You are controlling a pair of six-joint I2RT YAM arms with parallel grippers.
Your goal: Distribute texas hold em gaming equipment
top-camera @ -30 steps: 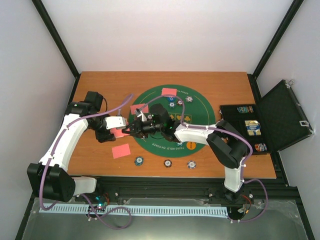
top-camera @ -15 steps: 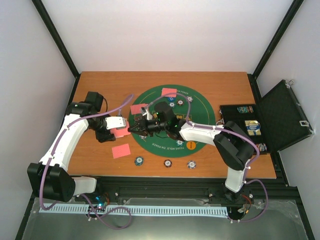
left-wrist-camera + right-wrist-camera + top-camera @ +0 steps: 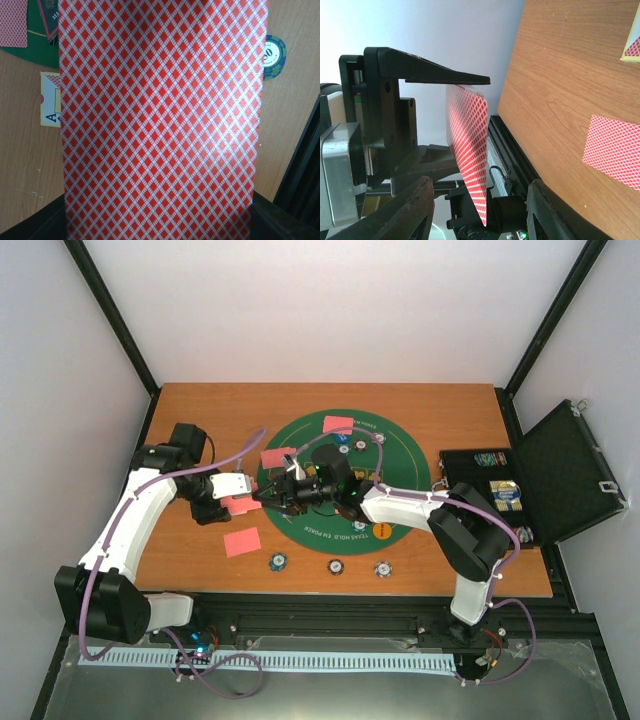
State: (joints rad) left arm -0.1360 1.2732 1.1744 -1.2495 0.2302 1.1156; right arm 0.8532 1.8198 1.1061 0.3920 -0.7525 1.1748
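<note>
My left gripper is shut on a small stack of red-backed playing cards at the green mat's left edge. The stack fills the left wrist view and hides the fingers. My right gripper is open and faces the left gripper. In the right wrist view its fingers stand wide apart on either side of the stack's free edge, not touching it. Single red-backed cards lie on the table and mat. Poker chips lie along the near edge.
The round green felt mat carries more chips and an orange button disc. The open black case stands at the right with items inside. A card box marked with an A and a chip lie below the left gripper.
My right gripper has shifted a little to the right and away, with its wrist turned, and still faces the held cards. The left arm has not moved.
</note>
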